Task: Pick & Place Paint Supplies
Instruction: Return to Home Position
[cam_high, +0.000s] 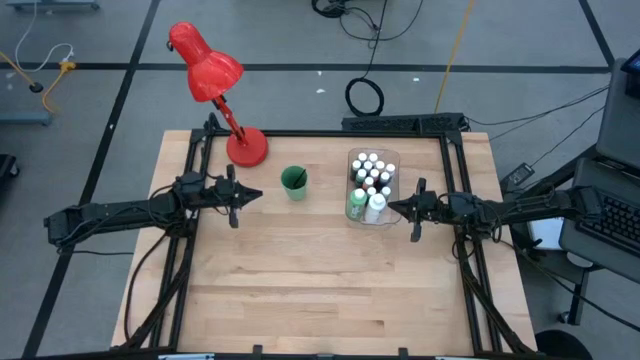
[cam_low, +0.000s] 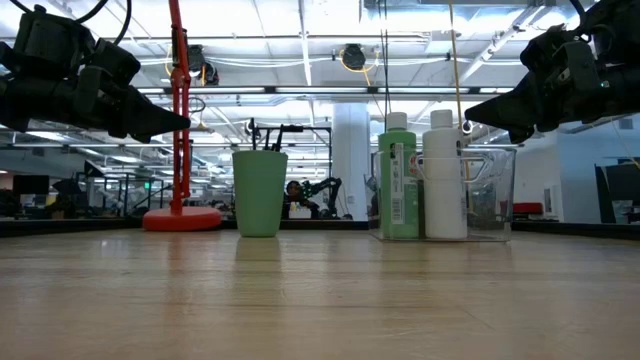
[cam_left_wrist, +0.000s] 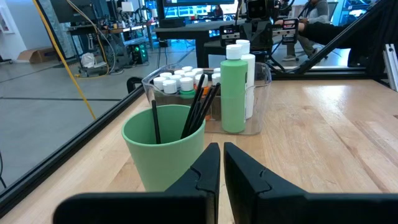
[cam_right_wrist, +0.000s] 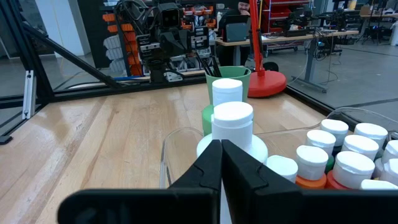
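Closest to the right hand (cam_high: 395, 208), fingers together and empty, the white bottle (cam_high: 376, 205) and green bottle (cam_high: 356, 207) stand in the clear tray (cam_high: 393, 155), so we judge a careless swing home could clip a cap (they look tippy). The left hand (cam_high: 255, 195), also closed on nothing, hovers near the green cup (cam_high: 294, 181) of brushes (cam_left_wrist: 199, 106); farther in, the small bottles (cam_high: 372, 172) crowd together, and we cannot tell most colours.

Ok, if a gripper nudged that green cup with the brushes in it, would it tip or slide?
Probably slides: the green cup looks like light plastic on the smooth table. A high push might tip it, since the brushes lean above its rim.
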